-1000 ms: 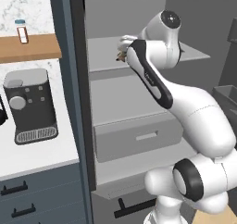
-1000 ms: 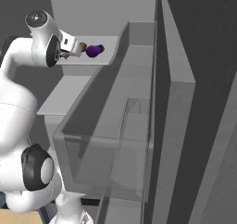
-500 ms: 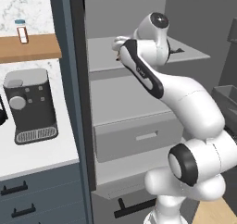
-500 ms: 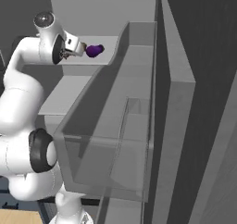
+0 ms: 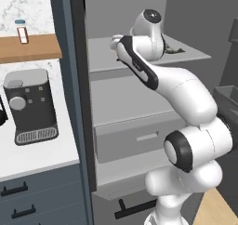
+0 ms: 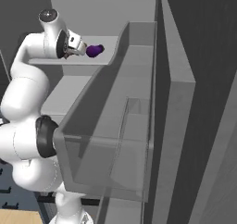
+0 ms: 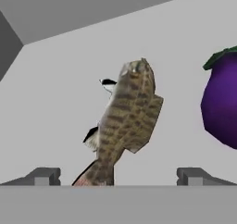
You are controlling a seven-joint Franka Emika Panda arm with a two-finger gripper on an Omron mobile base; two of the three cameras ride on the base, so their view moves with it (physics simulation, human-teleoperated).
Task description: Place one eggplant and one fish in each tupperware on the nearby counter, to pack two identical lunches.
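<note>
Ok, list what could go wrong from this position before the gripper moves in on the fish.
1. The open gripper frames only the tail end of the fish; closing there could grip little and let it slip or swing.
2. The eggplant lies close beside the fish on the fridge shelf; a finger could nudge it and set it rolling.
3. The arm reaches deep inside; pulling back carelessly might clip the door bin.

Two mottled tan-brown whole fish (image 7: 125, 121) — one glossy dark purple eggplant (image 7: 222, 102) — one black coffee machine (image 5: 31, 105) on the white counter (image 5: 42, 156).
</note>
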